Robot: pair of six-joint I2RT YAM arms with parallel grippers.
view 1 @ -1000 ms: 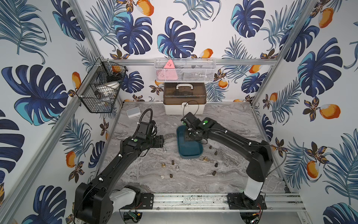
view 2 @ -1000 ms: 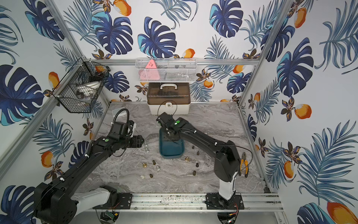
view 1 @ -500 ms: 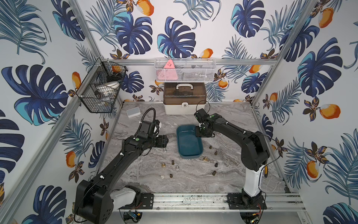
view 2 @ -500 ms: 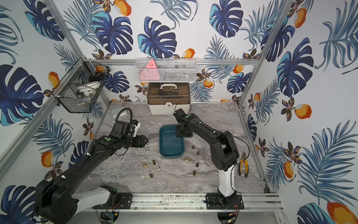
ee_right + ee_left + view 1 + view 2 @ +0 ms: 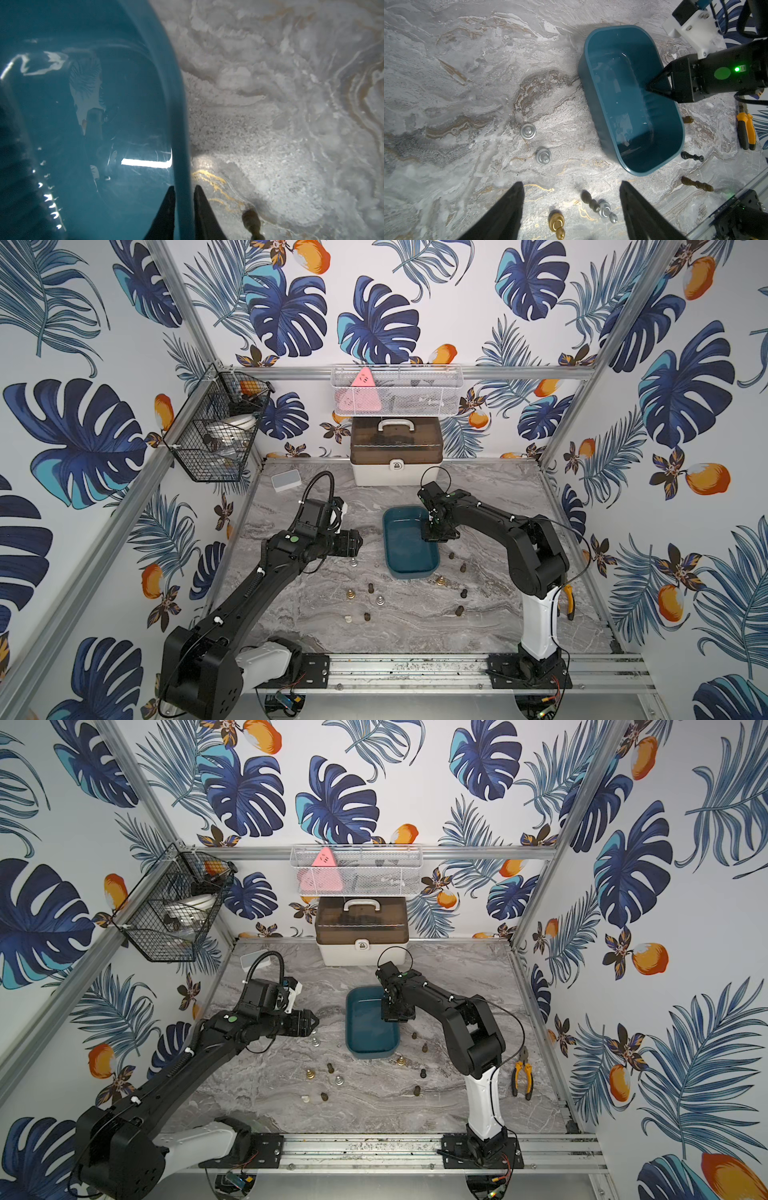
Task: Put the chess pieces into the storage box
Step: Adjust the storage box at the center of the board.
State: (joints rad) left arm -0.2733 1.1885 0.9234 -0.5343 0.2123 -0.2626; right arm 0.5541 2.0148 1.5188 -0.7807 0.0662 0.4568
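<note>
Right claw (image 5: 184,187) has come down over the storage box (image 5: 409,570) rim, pinching it on the marble tabletop (image 5: 415,632); left claw (image 5: 571,182) wide.

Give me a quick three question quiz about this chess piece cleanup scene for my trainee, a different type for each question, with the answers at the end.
1. Multiple choice: the right tool has a finger on each side of
A) the wall of the storage box
B) the pliers
C) the white case
2. True or false: the storage box holds no chess pieces.
3. Fill in: the left tool hangs ___ above the table, holding nothing.

Key: 1 A; 2 true; 3 open.
</note>
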